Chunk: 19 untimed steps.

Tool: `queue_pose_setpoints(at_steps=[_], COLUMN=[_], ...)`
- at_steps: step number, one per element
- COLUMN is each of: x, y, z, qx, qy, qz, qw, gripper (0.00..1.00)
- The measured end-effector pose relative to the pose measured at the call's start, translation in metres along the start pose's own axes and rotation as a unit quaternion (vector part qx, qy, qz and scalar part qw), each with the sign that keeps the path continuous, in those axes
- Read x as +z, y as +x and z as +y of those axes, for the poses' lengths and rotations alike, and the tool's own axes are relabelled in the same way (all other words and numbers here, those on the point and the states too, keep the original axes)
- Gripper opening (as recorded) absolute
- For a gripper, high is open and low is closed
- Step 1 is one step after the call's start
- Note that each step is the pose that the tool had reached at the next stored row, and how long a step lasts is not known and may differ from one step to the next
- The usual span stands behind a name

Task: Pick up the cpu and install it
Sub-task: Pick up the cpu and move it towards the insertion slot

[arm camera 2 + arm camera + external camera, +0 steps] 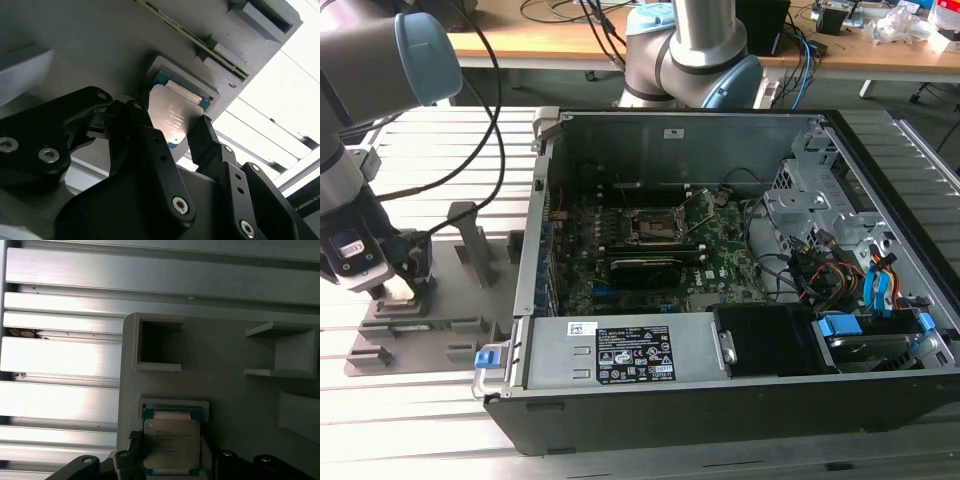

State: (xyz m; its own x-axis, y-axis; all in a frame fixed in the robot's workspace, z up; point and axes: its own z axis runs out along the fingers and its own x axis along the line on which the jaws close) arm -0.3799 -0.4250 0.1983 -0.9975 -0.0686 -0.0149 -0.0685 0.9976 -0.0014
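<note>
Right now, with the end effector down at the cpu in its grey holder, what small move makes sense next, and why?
Probably a short, straight lift off the grey holder, provided the grip is secure, which I cannot confirm. The end effector straddles the cpu, which lies seated in the holder's recess, so pulling square to it should keep its rim from catching.

Wooden desk (520, 45) at rear, cables (550, 10) strewn on it; ribbed aluminium tabletop (410, 440) in front, brightly lit.
</note>
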Motion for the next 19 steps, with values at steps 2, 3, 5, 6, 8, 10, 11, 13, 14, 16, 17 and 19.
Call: queue_pose_setpoints(at_steps=[2, 3, 5, 6, 8, 10, 11, 13, 14, 16, 17, 19], x=[-0.0034, -0.0044, -0.0062, -0.0072, -0.0092, -0.0109, -0.0116, -0.0139, -0.0148, -0.0164, -0.0171, -0.0204], y=[-0.0001, -0.0001, -0.0001, -0.0001, -0.0001, -0.0002, -0.0002, -0.0002, -0.0002, -0.0003, -0.0003, -0.0003], z=[0.0, 0.0, 0.0, 0.0, 0.0, 0.0, 0.0, 0.0, 0.0, 0.0, 0.0, 0.0], qx=[0.0, 0.0, 0.0, 0.0, 0.0, 0.0, 0.0, 0.0, 0.0, 0.0, 0.0, 0.0], qy=[0.0, 0.0, 0.0, 0.0, 0.0, 0.0, 0.0, 0.0, 0.0, 0.0, 0.0, 0.0], qz=[0.0, 0.0, 0.0, 0.0, 0.0, 0.0001, 0.0, 0.0, 0.0, 0.0, 0.0, 0.0], qw=[1.0, 1.0, 1.0, 1.0, 1.0, 1.0, 1.0, 1.0, 1.0, 1.0, 1.0, 1.0], gripper=[0.55, 0.55, 0.55, 0.55, 0.55, 0.55, 0.55, 0.55, 0.55, 0.55, 0.55, 0.55])
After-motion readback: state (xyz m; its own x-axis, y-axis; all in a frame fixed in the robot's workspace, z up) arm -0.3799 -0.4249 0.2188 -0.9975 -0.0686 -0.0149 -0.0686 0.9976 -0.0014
